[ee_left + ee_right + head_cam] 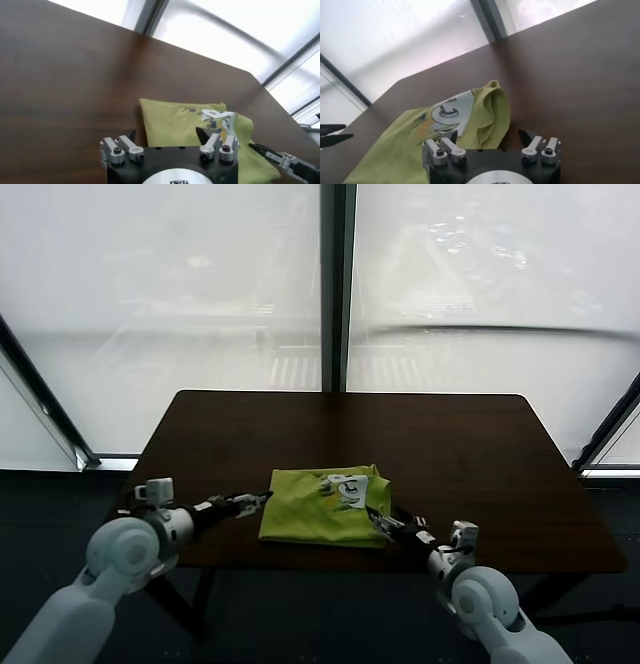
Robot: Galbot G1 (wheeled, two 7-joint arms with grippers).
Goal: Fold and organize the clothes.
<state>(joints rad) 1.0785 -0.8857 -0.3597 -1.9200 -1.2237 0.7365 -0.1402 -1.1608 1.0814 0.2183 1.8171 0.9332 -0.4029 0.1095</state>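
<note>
A lime-green T-shirt (325,504) lies folded into a rough rectangle on the dark brown table (450,454), near the front edge, its white graphic facing up. It also shows in the left wrist view (175,125) and the right wrist view (420,140). My left gripper (262,500) is open and empty, just off the shirt's left edge. My right gripper (377,520) is open and empty at the shirt's front right corner, where the fabric is bunched (495,110). Neither gripper holds the cloth.
Large bright windows with a dark central mullion (336,284) stand behind the table. The table's front edge (330,569) is close to both arms. In the left wrist view the right gripper (287,161) shows beyond the shirt.
</note>
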